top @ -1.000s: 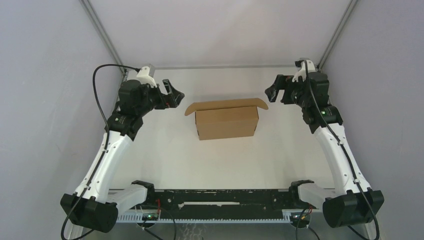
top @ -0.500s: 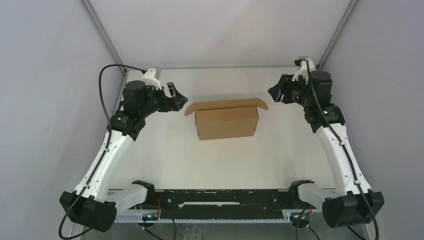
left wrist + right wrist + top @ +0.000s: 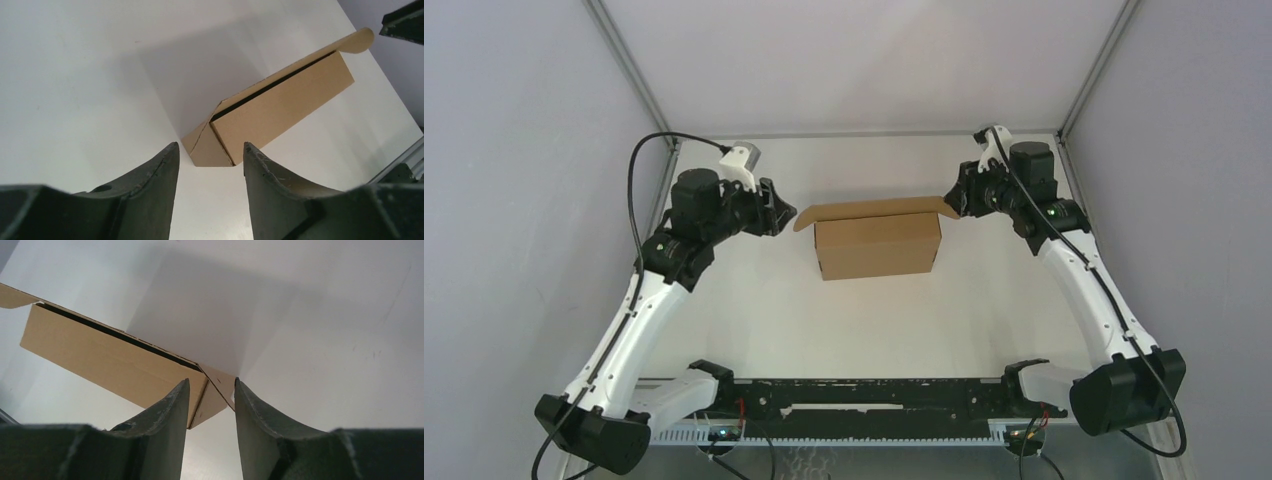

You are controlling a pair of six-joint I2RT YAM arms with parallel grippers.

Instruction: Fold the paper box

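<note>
Lying long-axis left-right, paper box (image 3: 879,246); left pincer (image 3: 784,215), right pincer (image 3: 952,199) parted, gripping nothing.

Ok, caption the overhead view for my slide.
Partly folded cardboard box, with left gripper and right gripper hovering at its end flaps.

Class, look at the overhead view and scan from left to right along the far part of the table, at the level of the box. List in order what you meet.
left gripper → paper box → right gripper
</note>
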